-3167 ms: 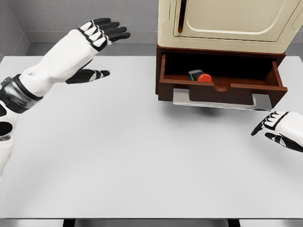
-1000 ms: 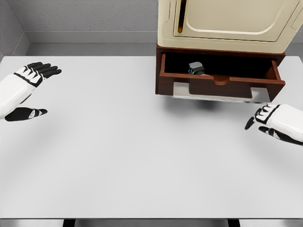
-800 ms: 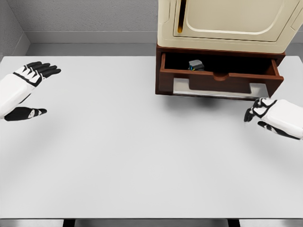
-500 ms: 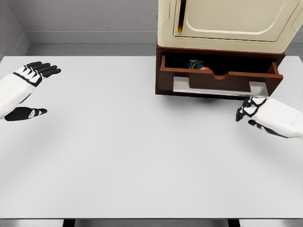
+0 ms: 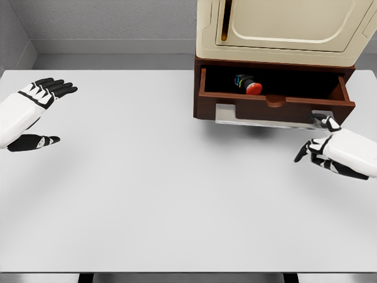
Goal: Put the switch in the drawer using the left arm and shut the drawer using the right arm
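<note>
— Where is the right hand (image 5: 339, 150), and what is it doing?

— It comes in from the right edge, at about three o'clock from the middle of the white table (image 5: 147, 188). The fingers are loosely spread and curved, gripping nothing. One dark fingertip reaches up to the pale metal handle (image 5: 268, 119) at the drawer's right front corner; whether it actually touches the handle I cannot tell.

— And the left hand (image 5: 26, 115)?

— At the left edge, around nine o'clock. Fingers extended and relaxed, thumb held apart below them, nothing in it. It hovers over the table, well apart from everything else.

— The drawer (image 5: 274, 97)?

— At about one o'clock from the table's middle, at about eleven o'clock from the right hand. It is a reddish-brown wooden drawer, pulled out, with its interior exposed. It sits at the base of a cream-coloured cabinet (image 5: 283, 29) whose door is shut.

— Where is the switch (image 5: 247, 84)?

— Inside the drawer, toward its left-centre, lying on the drawer floor. It shows a dark body with a red round button facing forward and right. From the right hand it lies at roughly eleven o'clock, well apart from it.
</note>
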`<action>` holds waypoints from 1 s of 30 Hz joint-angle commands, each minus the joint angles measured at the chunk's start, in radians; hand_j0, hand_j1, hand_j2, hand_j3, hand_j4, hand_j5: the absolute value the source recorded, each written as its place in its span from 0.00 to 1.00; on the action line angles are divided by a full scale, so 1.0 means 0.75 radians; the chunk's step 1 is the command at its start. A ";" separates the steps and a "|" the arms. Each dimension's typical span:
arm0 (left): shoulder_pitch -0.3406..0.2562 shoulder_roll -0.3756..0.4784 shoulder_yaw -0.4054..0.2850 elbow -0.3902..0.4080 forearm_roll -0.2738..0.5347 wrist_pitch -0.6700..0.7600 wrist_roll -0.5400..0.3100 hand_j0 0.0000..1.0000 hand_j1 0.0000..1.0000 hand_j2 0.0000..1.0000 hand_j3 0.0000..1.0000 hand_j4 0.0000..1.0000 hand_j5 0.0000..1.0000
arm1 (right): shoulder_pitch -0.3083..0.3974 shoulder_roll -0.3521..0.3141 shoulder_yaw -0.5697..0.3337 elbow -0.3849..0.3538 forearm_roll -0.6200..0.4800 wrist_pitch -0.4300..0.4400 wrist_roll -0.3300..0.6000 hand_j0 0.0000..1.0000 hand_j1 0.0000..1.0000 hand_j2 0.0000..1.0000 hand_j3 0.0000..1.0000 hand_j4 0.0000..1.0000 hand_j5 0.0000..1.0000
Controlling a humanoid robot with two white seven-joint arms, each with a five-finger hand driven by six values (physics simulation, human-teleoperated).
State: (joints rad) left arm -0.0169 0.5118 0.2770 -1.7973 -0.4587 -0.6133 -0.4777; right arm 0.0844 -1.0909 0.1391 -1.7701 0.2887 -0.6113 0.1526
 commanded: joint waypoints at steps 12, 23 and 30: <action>0.002 0.001 0.003 -0.001 0.008 0.003 0.001 1.00 1.00 1.00 1.00 1.00 1.00 | 0.053 -0.036 -0.202 0.133 -0.260 0.001 0.005 0.61 0.61 0.61 0.61 0.61 0.61; 0.002 0.001 0.003 -0.001 0.010 0.003 0.001 1.00 1.00 1.00 1.00 1.00 1.00 | 0.123 -0.137 -0.200 0.243 -0.244 0.001 0.007 0.62 0.62 0.62 0.62 0.62 0.62; 0.002 0.001 0.003 -0.001 0.010 0.003 0.001 1.00 1.00 1.00 1.00 1.00 1.00 | 0.123 -0.137 -0.192 0.276 -0.213 0.001 0.007 0.56 0.56 0.56 0.56 0.56 0.56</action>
State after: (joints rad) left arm -0.0153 0.5115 0.2790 -1.7975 -0.4581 -0.6133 -0.4776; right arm 0.1749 -1.1912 -0.0072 -1.5640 0.1219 -0.6119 0.1577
